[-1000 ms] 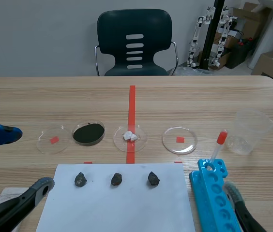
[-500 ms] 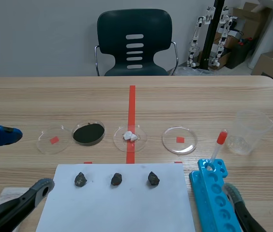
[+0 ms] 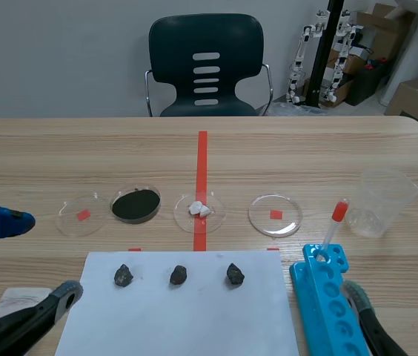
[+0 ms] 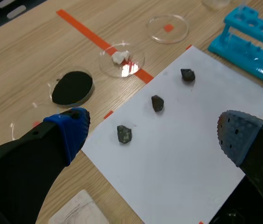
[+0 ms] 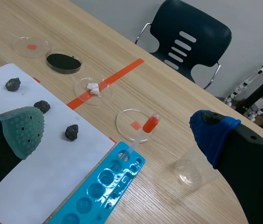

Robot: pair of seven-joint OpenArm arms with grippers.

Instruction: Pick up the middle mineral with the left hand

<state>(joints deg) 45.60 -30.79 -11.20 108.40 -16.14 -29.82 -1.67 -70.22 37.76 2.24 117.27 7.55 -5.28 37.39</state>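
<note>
Left hand (image 4: pixel 153 129) wide, middle mineral (image 4: pixel 157 102) ahead

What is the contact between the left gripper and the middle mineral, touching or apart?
Apart. The left wrist view shows the middle mineral lying on the white paper ahead of the open left gripper, with bare paper between them.

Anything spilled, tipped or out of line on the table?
Nothing stands out: the middle mineral lies in line with its two neighbours on the white sheet, black powder is inside its dish, cup upright, dropper propped in the blue rack.
</note>
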